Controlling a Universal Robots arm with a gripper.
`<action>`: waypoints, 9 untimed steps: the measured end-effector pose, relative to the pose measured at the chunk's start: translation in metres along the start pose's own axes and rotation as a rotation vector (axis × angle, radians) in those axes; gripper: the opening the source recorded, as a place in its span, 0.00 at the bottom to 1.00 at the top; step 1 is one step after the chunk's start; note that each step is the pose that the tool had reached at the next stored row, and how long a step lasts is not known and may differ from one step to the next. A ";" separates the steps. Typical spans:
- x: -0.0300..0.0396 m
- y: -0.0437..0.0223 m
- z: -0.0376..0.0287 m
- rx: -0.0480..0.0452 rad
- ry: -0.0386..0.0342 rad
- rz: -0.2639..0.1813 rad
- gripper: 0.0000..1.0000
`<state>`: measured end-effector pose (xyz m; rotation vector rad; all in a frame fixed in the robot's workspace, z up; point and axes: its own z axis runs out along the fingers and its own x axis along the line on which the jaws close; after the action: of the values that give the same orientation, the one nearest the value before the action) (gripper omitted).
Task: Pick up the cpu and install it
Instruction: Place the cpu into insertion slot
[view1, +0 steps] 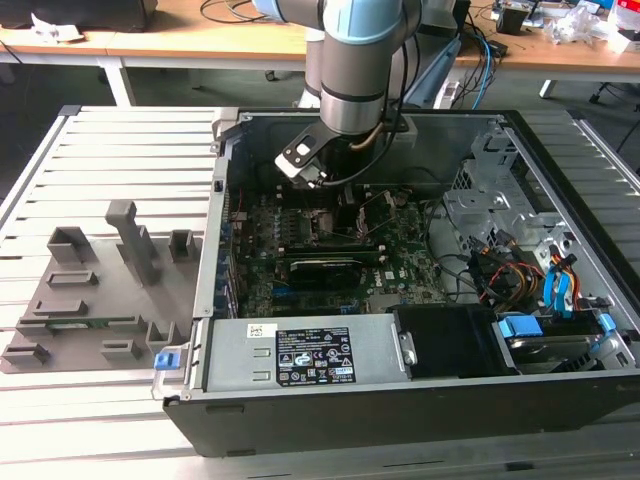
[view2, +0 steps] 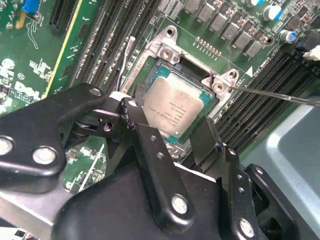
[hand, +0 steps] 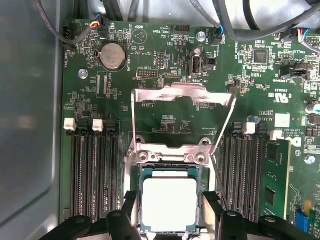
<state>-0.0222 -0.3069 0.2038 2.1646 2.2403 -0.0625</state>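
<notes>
Second wrist view gives you the key relation: the cpu (view2: 175, 107) lies directly under the gripper (view2: 168, 117), between its two fingers (view2: 150, 150), not off to either side. It sits flat inside the socket (view2: 167, 50) on the motherboard (hand: 165, 55), silver lid up.

The chip is approx. square, so there's no real long axis. In the first wrist view two of the cpu (hand: 170, 204) edges run parallel to the finger faces, so it's squared up w/ the gripper (hand: 170, 197). The jaws stand apart, about chip-wide, one each side. You've got nothing lifted, and I judge there's no grip on the chip, tho pad contact at its edges is hard to rule out.

The load plate (hand: 182, 95) is flipped up and back, clear of the chip. The levers are swung out, not latched.

Only one arm, so no nearer/farther choice.

Counts:
- 1 cpu
- 1 socket
- 1 load plate
- 2 levers
- 1 gripper w/ 2 fingers
- 1 memory stick (hand: 275, 185) fitted
- 1 coin cell (hand: 112, 55)

Exterior view: 1 computer case (view1: 400, 400), and 1 grey tray (view1: 100, 300) beside it on the exterior view's left.
</notes>
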 end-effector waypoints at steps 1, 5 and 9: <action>0.0000 0.0012 0.0007 0.0017 0.0001 0.000 0.62; 0.0000 0.0019 0.0021 0.0036 0.0007 0.000 0.62; 0.0000 0.0020 0.0022 0.0035 0.0008 0.000 0.52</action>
<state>-0.0202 -0.3069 0.2016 2.1666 2.2425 -0.0657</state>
